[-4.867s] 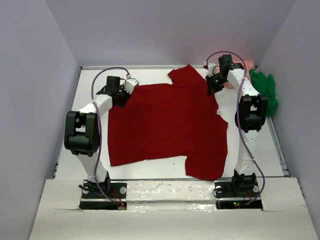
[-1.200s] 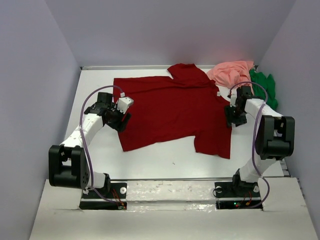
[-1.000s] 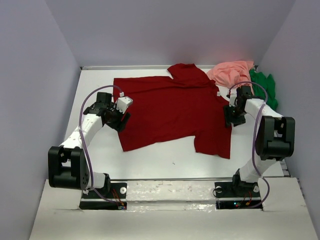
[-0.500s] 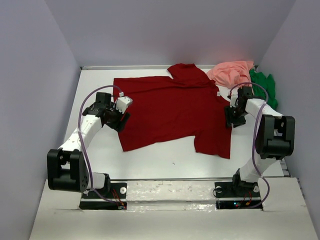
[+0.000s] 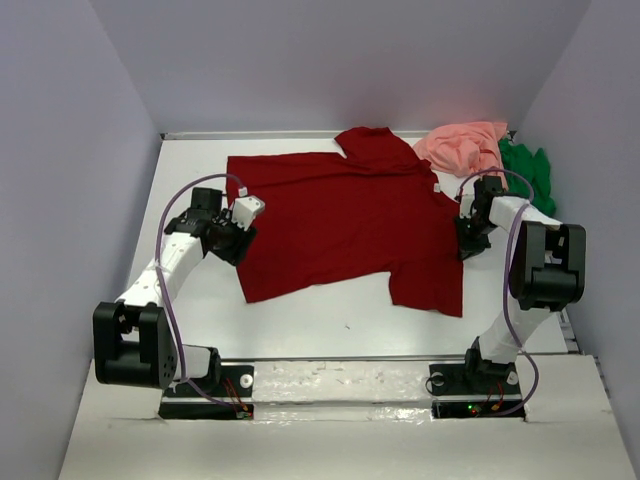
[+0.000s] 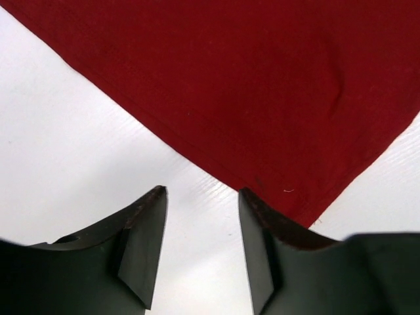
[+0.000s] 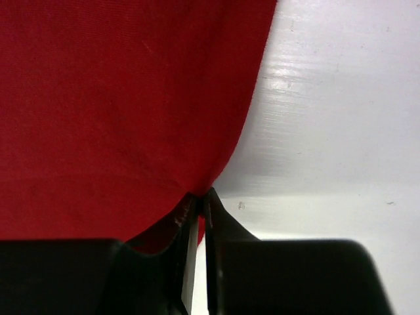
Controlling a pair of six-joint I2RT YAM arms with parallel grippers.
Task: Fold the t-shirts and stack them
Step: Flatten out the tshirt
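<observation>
**Red shirt laid flat, a gripper at each side**

The white table (image 5: 300, 330) carries the dark red t-shirt (image 5: 340, 225), spread across its middle. The salmon pink t-shirt (image 5: 462, 147) lies crumpled at the far right corner, with the bright green t-shirt (image 5: 528, 170) bunched beside it along the right edge. The left gripper (image 6: 200, 193) has its fingers spread at the red shirt's left edge. The right gripper (image 7: 200, 200) has its fingers pressed nearly together, pinching the shirt's right edge.

**A:** Where is there room to pass?
**B:** Over the bare near strip of the white table (image 5: 320, 325), in front of the dark red t-shirt (image 5: 345, 225), and along its left margin.
**A:** And the far right corner?
**B:** Crowded. The salmon pink t-shirt (image 5: 462, 148) and the green t-shirt (image 5: 528, 170) are heaped there against the wall (image 5: 590, 150), with the right arm (image 5: 540, 265) just beside them.
</observation>
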